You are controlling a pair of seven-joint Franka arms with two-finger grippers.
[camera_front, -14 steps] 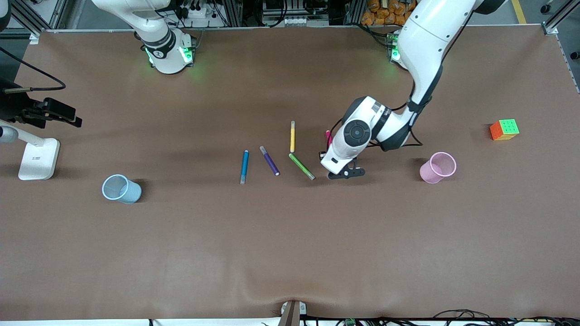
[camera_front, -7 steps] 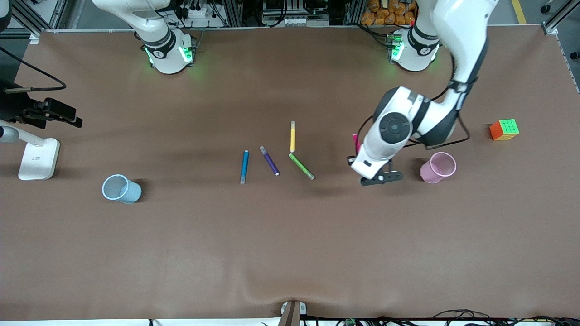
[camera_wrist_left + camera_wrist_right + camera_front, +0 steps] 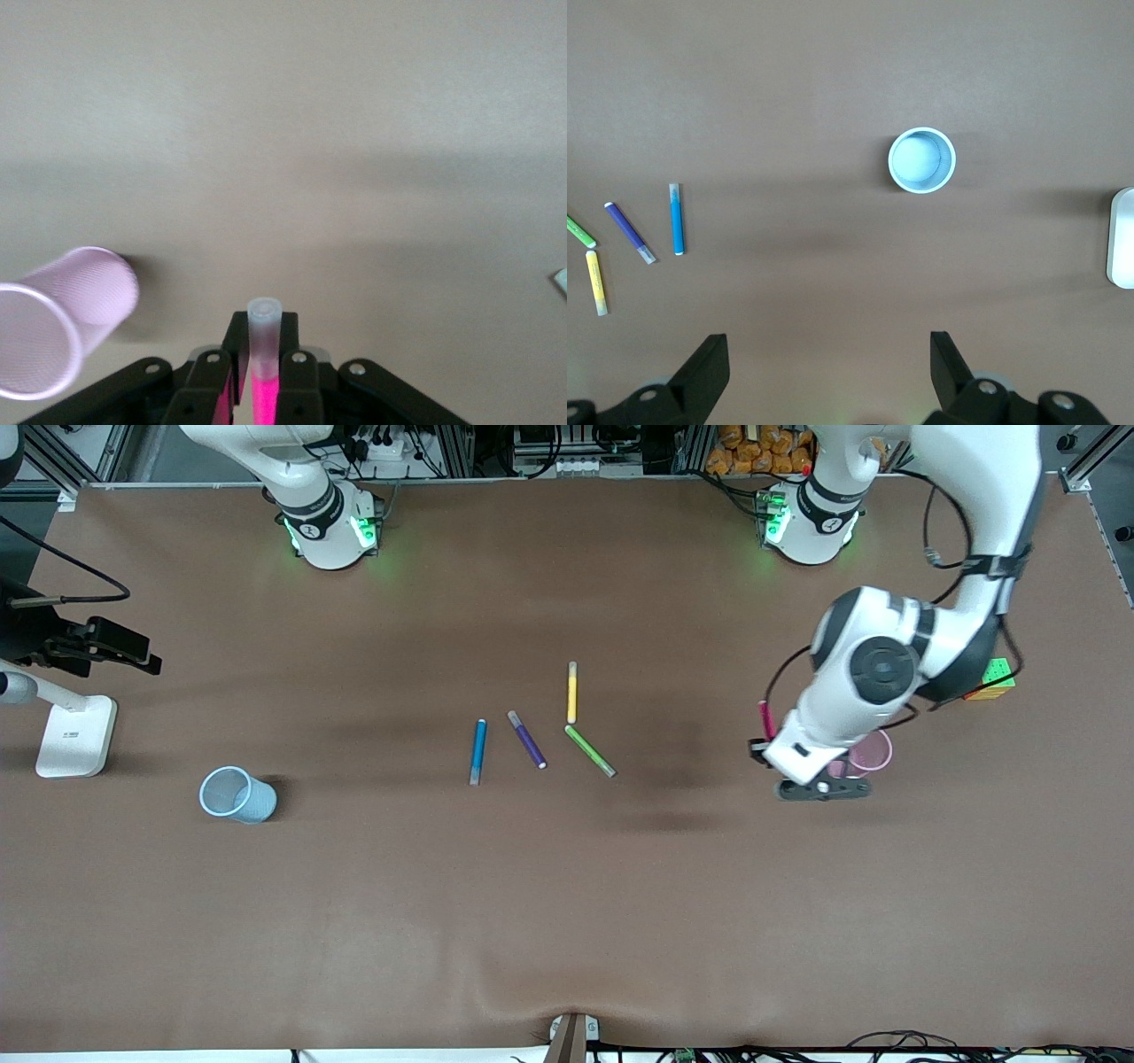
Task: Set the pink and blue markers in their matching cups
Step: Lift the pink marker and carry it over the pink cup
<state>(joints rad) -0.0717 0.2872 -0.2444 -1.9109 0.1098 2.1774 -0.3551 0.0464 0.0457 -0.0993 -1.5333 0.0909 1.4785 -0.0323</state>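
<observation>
The left gripper (image 3: 257,390) is clamped on the pink marker (image 3: 764,718), holding it upright with its pale end pointing down, probably so it can drop straight through a round rim. It hangs over the table just beside the pink cup (image 3: 866,750), which in the front view sits at about 3 o'clock from the marker, partly hidden by the wrist. In the left wrist view the cup stands off to one side, so the marker is judged not yet centred over the opening. The blue marker (image 3: 478,751) lies flat mid-table, with a purple marker (image 3: 527,740) at its 3 o'clock, then a green marker (image 3: 590,751) and a yellow marker (image 3: 572,693). The blue cup (image 3: 236,794) stands well apart at the blue marker's 8 o'clock, toward the right arm's end. The right gripper (image 3: 828,367) waits up high with its fingers spread and empty, looking down on that cup. A colour cube (image 3: 997,677) peeks out past the left arm at the pink cup's 2 o'clock.
</observation>
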